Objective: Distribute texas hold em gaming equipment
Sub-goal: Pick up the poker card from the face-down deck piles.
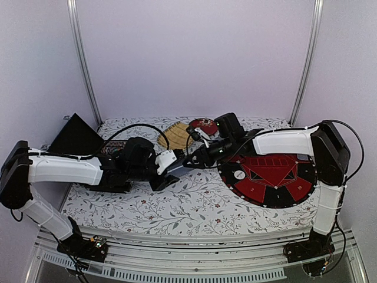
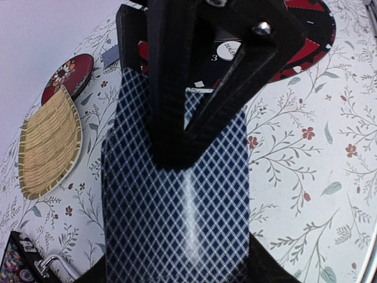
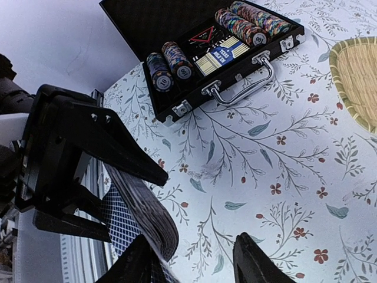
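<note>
Two grippers sat together mid-table. Left gripper (image 1: 172, 175) clamped the card deck (image 2: 177, 200), one end cut off by the frame. Right gripper (image 3: 194, 260) had its fingers spread over the deck; contact unclear. White button (image 2: 227, 50) was in plain view on the mat.

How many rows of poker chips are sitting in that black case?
4, all in the case: two short rows at one end, two longer rows at the other. Others may be hidden.

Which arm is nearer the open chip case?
Left. The left arm lies directly in front of the chip case; the right arm is across the table, over the red mat.
</note>
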Action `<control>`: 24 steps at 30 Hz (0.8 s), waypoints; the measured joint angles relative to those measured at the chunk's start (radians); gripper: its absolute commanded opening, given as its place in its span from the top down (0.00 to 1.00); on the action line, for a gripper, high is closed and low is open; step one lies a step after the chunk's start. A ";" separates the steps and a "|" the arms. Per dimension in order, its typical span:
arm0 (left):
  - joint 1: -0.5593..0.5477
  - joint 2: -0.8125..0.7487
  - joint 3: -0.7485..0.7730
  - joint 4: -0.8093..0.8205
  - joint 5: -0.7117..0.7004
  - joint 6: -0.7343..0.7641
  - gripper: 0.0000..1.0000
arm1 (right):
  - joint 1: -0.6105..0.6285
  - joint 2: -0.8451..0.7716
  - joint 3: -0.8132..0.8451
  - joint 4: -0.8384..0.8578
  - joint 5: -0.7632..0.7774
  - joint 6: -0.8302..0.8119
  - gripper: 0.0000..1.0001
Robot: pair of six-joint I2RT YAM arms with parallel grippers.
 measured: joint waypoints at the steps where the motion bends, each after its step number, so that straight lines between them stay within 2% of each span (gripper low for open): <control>1: 0.000 0.002 0.000 0.000 0.000 0.000 0.45 | 0.000 -0.004 0.000 -0.008 0.005 -0.006 0.57; 8: 0.000 0.005 0.000 0.000 0.000 0.000 0.45 | 0.000 -0.037 0.000 -0.069 0.043 -0.039 0.71; 10: 0.000 0.005 0.000 0.000 0.000 0.000 0.45 | 0.000 -0.047 0.000 -0.087 0.054 -0.047 0.78; 13: 0.000 0.006 0.000 0.000 0.000 0.000 0.45 | 0.000 -0.060 0.000 -0.113 0.069 -0.061 0.94; 14: 0.000 0.006 0.000 -0.001 -0.001 0.000 0.45 | 0.000 -0.064 0.000 -0.121 0.072 -0.068 0.96; 24: 0.002 0.009 0.000 -0.002 -0.002 0.000 0.45 | -0.001 -0.110 0.015 -0.223 0.113 -0.126 0.98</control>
